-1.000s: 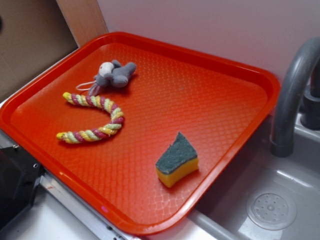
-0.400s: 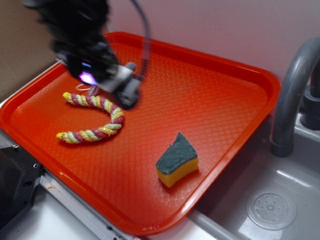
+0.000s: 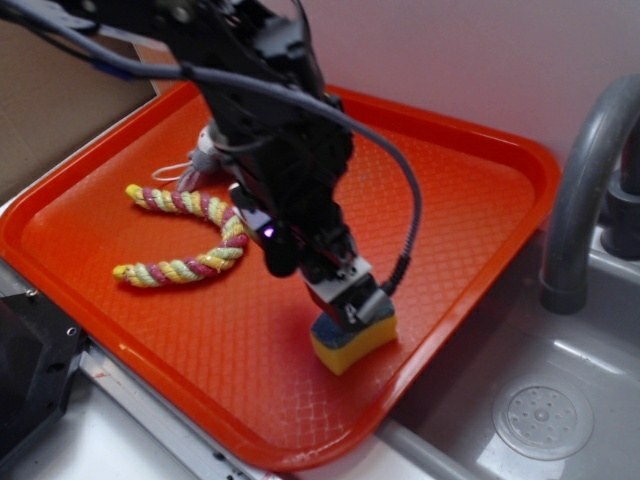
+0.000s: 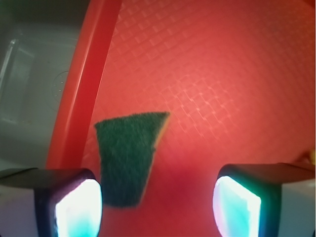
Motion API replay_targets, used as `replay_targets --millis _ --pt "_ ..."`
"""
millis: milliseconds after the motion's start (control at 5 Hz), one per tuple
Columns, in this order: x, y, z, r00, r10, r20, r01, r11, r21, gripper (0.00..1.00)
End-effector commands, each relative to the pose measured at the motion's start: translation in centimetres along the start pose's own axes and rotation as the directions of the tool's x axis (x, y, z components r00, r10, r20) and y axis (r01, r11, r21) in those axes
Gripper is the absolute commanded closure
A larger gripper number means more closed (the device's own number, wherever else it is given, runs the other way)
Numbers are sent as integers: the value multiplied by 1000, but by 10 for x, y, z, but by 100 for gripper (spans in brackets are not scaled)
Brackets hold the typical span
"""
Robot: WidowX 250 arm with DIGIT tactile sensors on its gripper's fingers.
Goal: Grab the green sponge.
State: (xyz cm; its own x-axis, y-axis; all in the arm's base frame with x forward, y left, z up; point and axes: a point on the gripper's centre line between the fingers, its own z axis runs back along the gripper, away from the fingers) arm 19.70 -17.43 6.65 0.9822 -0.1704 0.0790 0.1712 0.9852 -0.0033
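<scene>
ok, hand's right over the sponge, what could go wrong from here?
1. In the wrist view the green sponge sits hard against one finger, off-centre in the open hand; closing may push it aside.
2. It lies near the tray rim, so a finger may catch the rim.

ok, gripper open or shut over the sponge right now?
Open. In the wrist view the gripper has its fingers wide apart, the green sponge lying beside the left one, not clamped.
</scene>
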Motion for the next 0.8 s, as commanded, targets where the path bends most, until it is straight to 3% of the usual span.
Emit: replay_targets --millis 0,400,600 --pt "2 -20 -19 998 -65 -14 65 997 -32 0" --pt "-3 -24 -37 995 -90 -50 89 996 -20 0" --pt "-3 -24 -37 995 -93 -41 92 995 -30 100"
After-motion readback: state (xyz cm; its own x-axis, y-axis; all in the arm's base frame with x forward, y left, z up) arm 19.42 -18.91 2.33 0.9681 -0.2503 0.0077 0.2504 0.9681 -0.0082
